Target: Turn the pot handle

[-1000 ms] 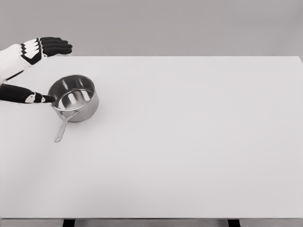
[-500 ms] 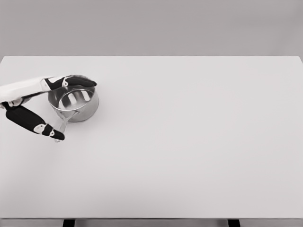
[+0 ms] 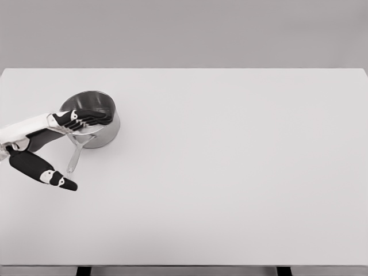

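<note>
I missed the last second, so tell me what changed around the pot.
The left hand dropped from beyond the pot to over it: its fingers now lie across the pot's mouth, thumb low beside the handle. It grips nothing. Pot and handle stayed put on the table.

White table (image 3: 241, 184) fills most of view; plain grey backdrop (image 3: 184, 31) behind far edge; two dark legs (image 3: 84, 271) at near edge.
</note>
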### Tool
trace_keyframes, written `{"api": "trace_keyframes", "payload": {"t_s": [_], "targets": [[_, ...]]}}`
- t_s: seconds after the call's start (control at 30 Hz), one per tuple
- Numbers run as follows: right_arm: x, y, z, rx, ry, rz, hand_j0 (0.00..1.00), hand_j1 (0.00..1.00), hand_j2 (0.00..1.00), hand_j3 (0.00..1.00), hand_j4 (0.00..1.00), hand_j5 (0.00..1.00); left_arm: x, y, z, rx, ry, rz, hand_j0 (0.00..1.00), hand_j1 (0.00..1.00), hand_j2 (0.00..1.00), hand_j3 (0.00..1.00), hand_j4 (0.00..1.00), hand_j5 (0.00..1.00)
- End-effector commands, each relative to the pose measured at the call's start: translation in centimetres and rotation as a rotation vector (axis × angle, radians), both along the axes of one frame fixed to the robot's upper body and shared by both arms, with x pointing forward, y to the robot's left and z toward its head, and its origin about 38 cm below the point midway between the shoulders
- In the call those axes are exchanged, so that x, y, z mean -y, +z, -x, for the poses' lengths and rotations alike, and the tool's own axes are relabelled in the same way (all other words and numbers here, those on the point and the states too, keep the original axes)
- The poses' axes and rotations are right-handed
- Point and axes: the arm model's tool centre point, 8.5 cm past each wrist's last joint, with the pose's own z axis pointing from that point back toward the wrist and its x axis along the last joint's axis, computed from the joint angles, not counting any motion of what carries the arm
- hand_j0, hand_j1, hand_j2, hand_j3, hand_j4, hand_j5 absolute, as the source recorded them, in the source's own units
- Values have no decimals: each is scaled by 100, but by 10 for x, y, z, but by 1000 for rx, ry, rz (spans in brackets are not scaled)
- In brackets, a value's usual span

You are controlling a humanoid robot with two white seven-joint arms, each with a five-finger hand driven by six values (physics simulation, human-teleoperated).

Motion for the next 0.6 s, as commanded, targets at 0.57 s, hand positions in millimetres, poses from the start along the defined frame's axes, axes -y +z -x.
{"api": "trace_keyframes", "payload": {"t_s": [0.57], "targets": [[0, 0, 0, 0, 1, 0, 100, 100, 100, 100, 100, 100, -5, -51, 28, -150, 5, -34, 100, 100, 100, 100, 100, 100]]}}
